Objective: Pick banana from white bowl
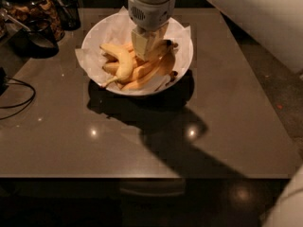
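The white bowl [92,41], lined with crumpled white paper, stands at the back middle of the dark table. Several bananas lie in it. A plump, curved bright yellow banana [120,63] lies on the left of the pile, its stem pointing to the front left. Darker orange-yellow bananas [158,67] lie beside and under it, and one has a dark tip at the right. My gripper [144,48] comes straight down from above into the middle of the bowl. Its tip is among the bananas, right beside the bright yellow one.
Dark glass jars [35,8] stand at the back left, with a dark scoop [28,34] in front of them. A black cable [19,96] lies at the table's left edge. A white arm part [255,13] crosses the upper right. The table's front edge [142,176] is near.
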Action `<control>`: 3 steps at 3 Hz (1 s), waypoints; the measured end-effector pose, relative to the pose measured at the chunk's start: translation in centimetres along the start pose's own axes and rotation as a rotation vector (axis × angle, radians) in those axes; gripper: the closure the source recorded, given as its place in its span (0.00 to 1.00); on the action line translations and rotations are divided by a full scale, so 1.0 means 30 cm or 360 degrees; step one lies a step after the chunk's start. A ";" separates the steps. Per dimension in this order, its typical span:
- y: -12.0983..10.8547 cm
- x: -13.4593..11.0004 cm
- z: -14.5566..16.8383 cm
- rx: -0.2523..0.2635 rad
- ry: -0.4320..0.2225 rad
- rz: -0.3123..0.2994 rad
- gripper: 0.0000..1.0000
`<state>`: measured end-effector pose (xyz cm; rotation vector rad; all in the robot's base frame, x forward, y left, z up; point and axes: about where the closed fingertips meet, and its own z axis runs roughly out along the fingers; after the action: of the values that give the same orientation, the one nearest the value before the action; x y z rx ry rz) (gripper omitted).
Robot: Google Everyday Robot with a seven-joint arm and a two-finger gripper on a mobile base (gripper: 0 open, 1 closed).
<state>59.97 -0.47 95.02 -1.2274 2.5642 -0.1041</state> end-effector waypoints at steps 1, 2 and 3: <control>-0.005 0.037 -0.154 0.0045 -0.0181 -0.0080 1.00; -0.004 0.070 -0.299 0.0105 -0.0353 -0.0158 1.00; -0.004 0.073 -0.313 0.0113 -0.0366 -0.0168 1.00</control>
<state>56.02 -2.81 103.49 -1.2685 2.2811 -0.0713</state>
